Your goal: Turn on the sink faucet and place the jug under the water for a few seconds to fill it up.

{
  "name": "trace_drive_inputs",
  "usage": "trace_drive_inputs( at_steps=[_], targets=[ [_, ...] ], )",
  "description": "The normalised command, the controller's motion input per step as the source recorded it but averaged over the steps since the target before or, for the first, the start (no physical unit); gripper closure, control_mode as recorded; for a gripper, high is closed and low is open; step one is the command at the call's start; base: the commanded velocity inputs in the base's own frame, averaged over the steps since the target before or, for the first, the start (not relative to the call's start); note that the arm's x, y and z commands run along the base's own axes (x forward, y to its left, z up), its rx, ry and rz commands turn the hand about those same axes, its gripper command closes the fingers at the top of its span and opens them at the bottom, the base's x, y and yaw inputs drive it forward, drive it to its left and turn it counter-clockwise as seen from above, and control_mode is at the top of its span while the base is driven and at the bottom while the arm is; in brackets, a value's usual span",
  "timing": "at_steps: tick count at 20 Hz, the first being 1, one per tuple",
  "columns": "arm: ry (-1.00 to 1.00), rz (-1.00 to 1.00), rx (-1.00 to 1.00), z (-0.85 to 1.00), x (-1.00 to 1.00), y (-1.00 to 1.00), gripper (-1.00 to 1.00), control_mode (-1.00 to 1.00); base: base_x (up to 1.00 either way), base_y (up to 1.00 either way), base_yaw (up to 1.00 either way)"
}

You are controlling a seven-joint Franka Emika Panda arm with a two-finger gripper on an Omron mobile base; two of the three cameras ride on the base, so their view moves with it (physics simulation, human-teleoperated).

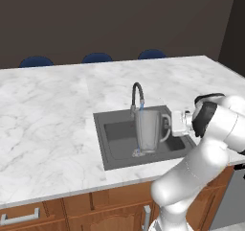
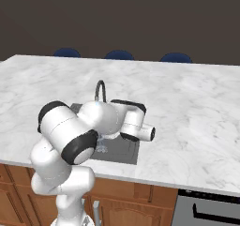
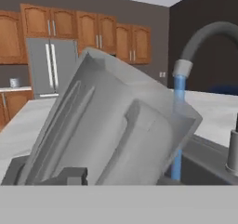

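Though the claw [image 1: 173, 123] sits at the handle of 1 jug [image 1: 149, 130], its fingertips are hidden, so I cannot tell whether it grips. Just beyond it, the jug is in 1 sink [image 1: 111, 148] under 1 faucet [image 1: 138, 95], its stream of water [image 3: 178, 121] partly blurred behind the glass.

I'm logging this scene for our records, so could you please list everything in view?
jug: one, translucent grey, tilted in the sink under the spout
sink faucet: one, dark grey, behind the basin
water: one light-blue stream, falling from the spout
sink: one, dark grey, set in the counter
counter: one, white marble
chairs: three, dark blue, beyond the counter
cabinets: brown wood, on the far wall
my claw: one, white, beside the jug's handle
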Motion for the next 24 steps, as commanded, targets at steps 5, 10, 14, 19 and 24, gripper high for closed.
trace_drive_inputs(
  at_steps=[5,10,14,19,24],
  targets=[
    [-0.01,0.00,0.00,-0.41,0.42,-0.09,1.00,-1.00,0.00,0.00,0.00],
    [-0.08,0.00,0.00,-0.22,0.26,-0.01,1.00,-1.00,0.00,0.00,0.00],
    [-0.01,0.00,0.00,-0.27,0.31,0.00,1.00,-1.00,0.00,0.00,0.00],
    [-0.03,0.00,0.00,-0.39,0.32,0.00,1.00,-1.00,0.00,0.00,0.00],
    [0.00,0.00,0.00,-0.25,0.33,0.02,1.00,-1.00,0.00,0.00,0.00]
  ],
)
